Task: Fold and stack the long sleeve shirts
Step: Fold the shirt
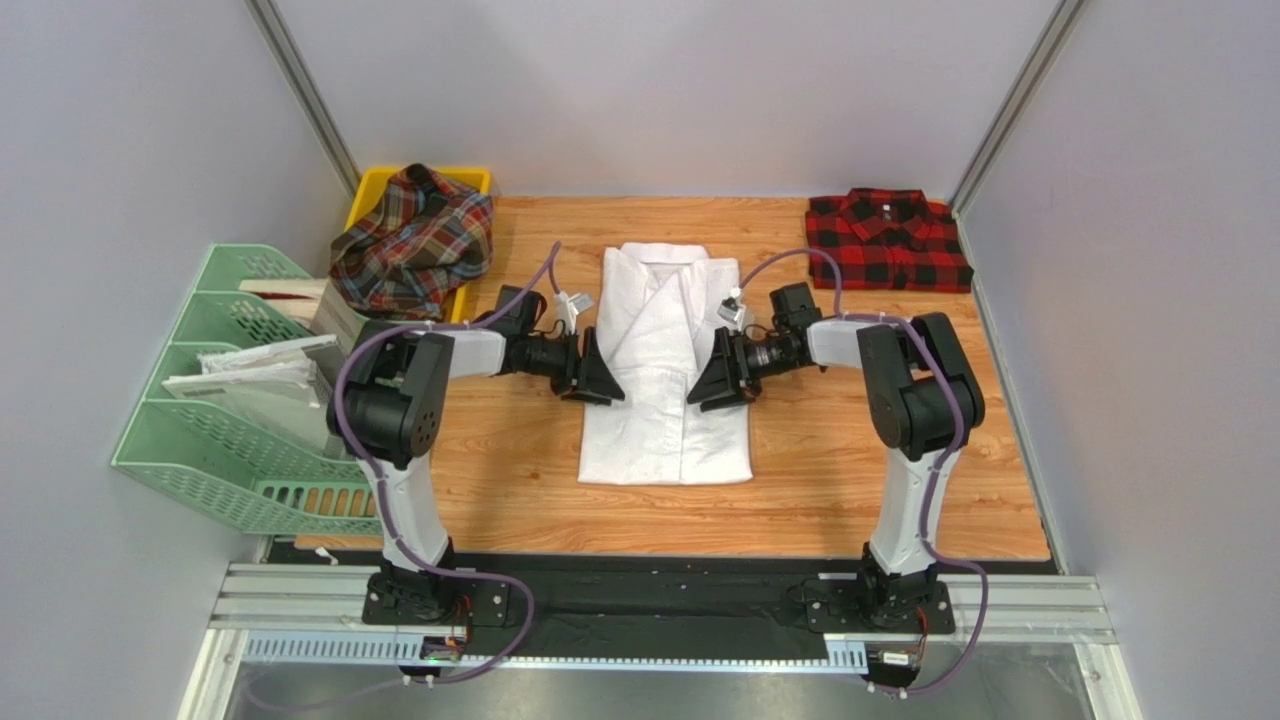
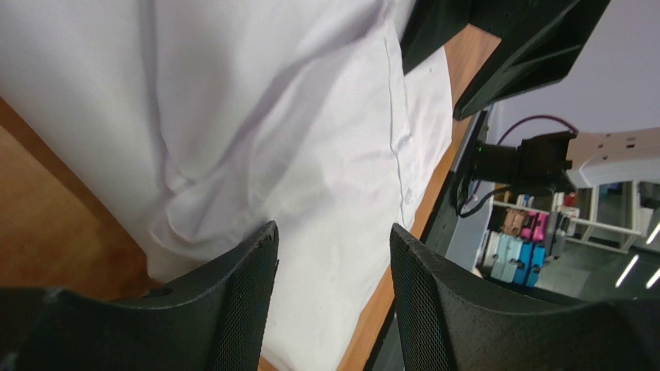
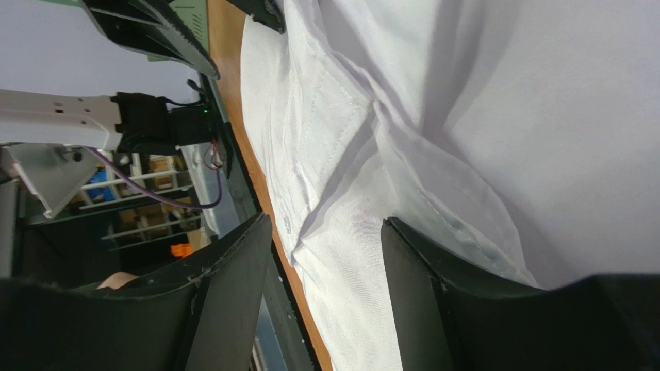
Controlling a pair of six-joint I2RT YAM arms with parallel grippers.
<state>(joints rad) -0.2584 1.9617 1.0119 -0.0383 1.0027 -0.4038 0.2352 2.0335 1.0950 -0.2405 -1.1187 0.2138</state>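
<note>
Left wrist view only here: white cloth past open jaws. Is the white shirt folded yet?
Observer: Partly. The white shirt lies flat as a narrow rectangle, sides folded in.
Operator: The other shirts?
Observer: The red-and-black checked shirt lies folded at the far right; the tartan shirt is bunched over a yellow bin, far left.
Operator: Right gripper?
Observer: The right gripper sits at the white shirt's right edge, jaws open.

White shirt (image 2: 310, 154) cropped; wrist cams
</note>
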